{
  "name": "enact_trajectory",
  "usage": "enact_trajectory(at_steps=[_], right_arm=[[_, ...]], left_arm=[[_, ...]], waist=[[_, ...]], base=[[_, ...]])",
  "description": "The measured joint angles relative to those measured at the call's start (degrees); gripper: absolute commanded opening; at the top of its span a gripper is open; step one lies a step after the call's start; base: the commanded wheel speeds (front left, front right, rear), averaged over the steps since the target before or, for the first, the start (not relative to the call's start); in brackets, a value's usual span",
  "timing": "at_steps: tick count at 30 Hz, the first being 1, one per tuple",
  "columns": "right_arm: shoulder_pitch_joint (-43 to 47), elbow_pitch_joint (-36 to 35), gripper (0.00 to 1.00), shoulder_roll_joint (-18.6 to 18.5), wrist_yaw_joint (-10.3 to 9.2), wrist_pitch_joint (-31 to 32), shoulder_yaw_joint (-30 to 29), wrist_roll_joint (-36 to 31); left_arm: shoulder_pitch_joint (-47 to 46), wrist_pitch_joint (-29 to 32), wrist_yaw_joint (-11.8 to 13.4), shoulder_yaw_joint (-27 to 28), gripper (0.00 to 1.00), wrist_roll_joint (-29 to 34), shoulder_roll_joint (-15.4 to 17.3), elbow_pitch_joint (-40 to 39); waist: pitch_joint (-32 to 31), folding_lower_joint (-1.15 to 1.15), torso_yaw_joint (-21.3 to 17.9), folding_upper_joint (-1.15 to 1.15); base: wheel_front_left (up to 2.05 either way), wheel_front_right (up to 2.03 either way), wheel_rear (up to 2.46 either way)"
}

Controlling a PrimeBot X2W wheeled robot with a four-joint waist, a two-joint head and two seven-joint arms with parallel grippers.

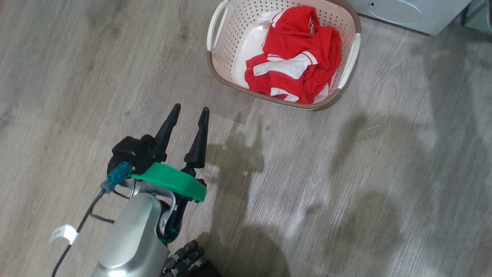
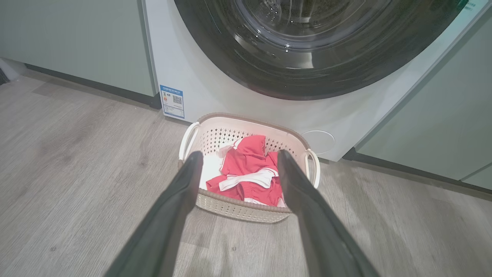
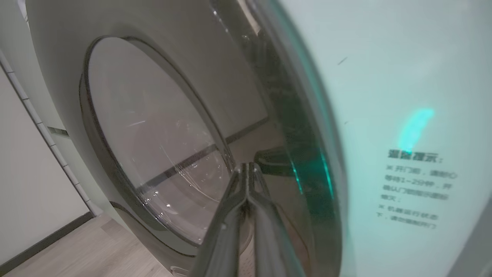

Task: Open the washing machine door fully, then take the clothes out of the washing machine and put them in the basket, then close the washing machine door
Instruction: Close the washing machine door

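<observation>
The left gripper (image 1: 191, 108) hangs over the wooden floor (image 1: 346, 192) at the lower left of the head view, with its two fingers spread apart and nothing between them. To its right and farther away stands the basket (image 1: 234, 27), well apart from the fingertips. The clothes (image 1: 300, 57) lie crumpled inside it, mostly in its right half, and the left part of its bottom is bare. Just behind the basket stands the machine (image 2: 200, 88), with a blue sticker (image 2: 172, 100) low on its left side. The door (image 2: 307, 65) appears to lie flat against the white front. The right gripper (image 3: 248, 166) has its fingers pressed together and empty, with the tips near the door's black rim. Whether they touch it cannot be told.
</observation>
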Motion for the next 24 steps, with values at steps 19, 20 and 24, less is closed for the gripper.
enact_trajectory(at_steps=[19,20,24], right_arm=[[27.4,-10.2,1.0,7.9,-0.25,0.0,-8.6,-0.9],[29.3,-10.7,1.0,8.6,-0.25,0.0,-9.0,-1.3],[36.3,-11.6,1.0,10.7,-0.25,0.0,-9.4,-2.2]], left_arm=[[5.2,0.0,-0.7,8.3,1.0,6.8,0.0,6.2],[5.3,0.0,-1.1,9.4,1.0,7.5,0.1,6.7],[5.6,0.0,-1.2,13.0,1.0,9.1,1.6,9.0]], waist=[[-15.3,0.0,-4.6,0.0],[-16.5,0.0,-5.2,0.0],[-20.6,0.0,-7.7,0.0]], base=[[0.0,0.0,0.0],[0.0,0.0,0.0],[0.0,0.0,0.0]])
